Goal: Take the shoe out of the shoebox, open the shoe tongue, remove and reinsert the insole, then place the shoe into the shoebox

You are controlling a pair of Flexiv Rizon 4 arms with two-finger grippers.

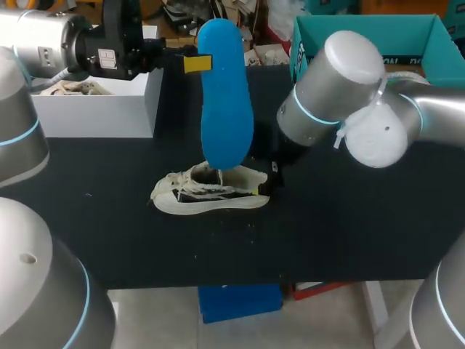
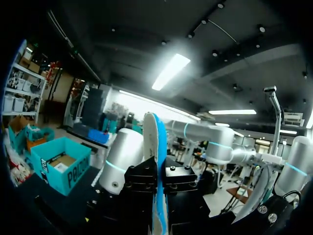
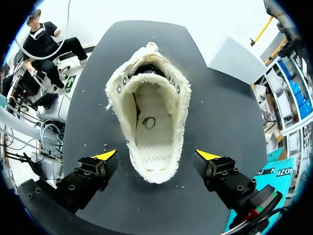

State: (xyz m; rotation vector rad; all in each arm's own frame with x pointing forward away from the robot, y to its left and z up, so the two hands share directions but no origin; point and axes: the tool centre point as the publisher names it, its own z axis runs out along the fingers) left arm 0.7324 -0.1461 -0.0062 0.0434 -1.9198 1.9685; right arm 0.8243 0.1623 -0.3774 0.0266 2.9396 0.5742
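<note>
A black table (image 1: 349,233) carries the white shoe (image 1: 211,193) on its sole near the middle, with the teal shoebox (image 1: 363,33) at the far right corner and a white box (image 1: 94,109) at the far left. The left gripper (image 1: 190,64) is clenched on the upper part of the blue insole (image 1: 225,102), which hangs upright over the shoe's opening. The right gripper (image 3: 157,155) is released, a finger standing clear on each side of the heel, with the shoe's bare inner floor in sight.

I judge the insole to be out and the reinserting step in hand. The next move calls for lowering and tilting the insole toe-first into the opening, while the right gripper closes on the heel to steady the shoe.

The head view does not settle whether the insole's lower end touches the shoe. There the right arm's own bulk hides one of its fingers, and the left wrist view gives the insole only edge-on
</note>
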